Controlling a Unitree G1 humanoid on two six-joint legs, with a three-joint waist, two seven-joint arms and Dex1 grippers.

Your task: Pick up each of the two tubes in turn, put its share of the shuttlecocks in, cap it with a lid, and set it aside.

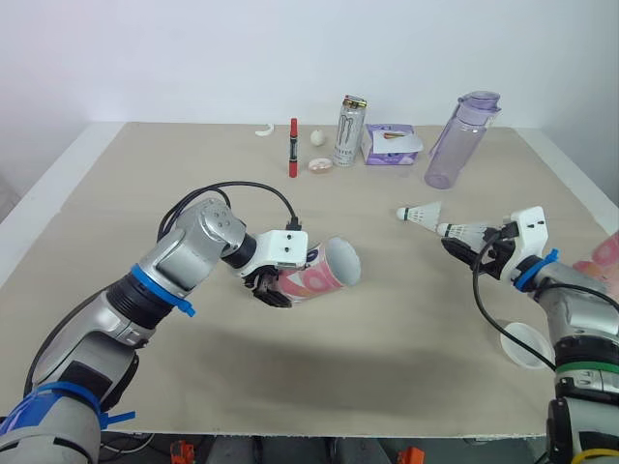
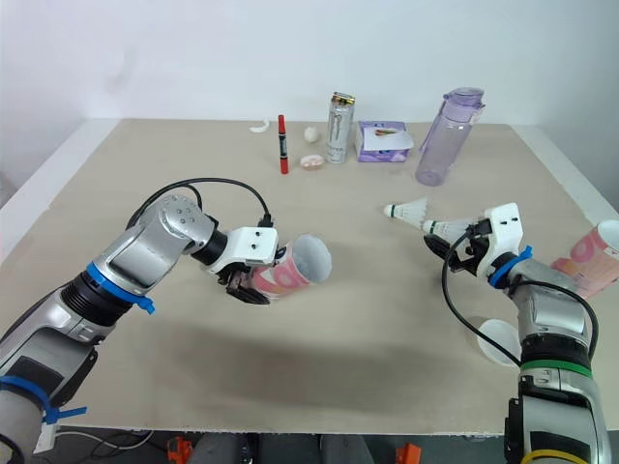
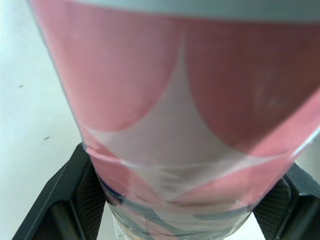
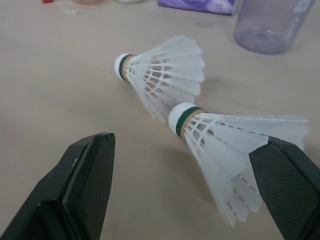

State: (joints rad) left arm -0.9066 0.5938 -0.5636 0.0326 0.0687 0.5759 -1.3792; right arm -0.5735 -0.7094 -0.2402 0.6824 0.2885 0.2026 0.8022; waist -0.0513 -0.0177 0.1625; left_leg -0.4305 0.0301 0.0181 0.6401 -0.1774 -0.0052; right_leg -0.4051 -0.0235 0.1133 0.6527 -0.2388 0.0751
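My left gripper (image 1: 275, 286) is shut on a pink-and-white tube (image 1: 324, 271) and holds it tilted above the table, its open mouth facing right. In the left wrist view the tube (image 3: 190, 100) sits between both black fingers (image 3: 75, 195). Two white shuttlecocks lie on the table at the right. My right gripper (image 1: 476, 247) is open around the nearer shuttlecock (image 4: 220, 135), whose feathers reach one finger (image 4: 290, 185). The farther shuttlecock (image 1: 421, 214) lies just beyond it. A second pink tube (image 2: 592, 255) lies at the right edge. A translucent lid (image 1: 527, 345) rests near my right forearm.
Along the back of the table stand a purple water bottle (image 1: 459, 140), a drink can (image 1: 349, 130), a purple tissue pack (image 1: 391, 144) and a red marker (image 1: 293, 147), with a few small pale items (image 1: 319, 165) nearby.
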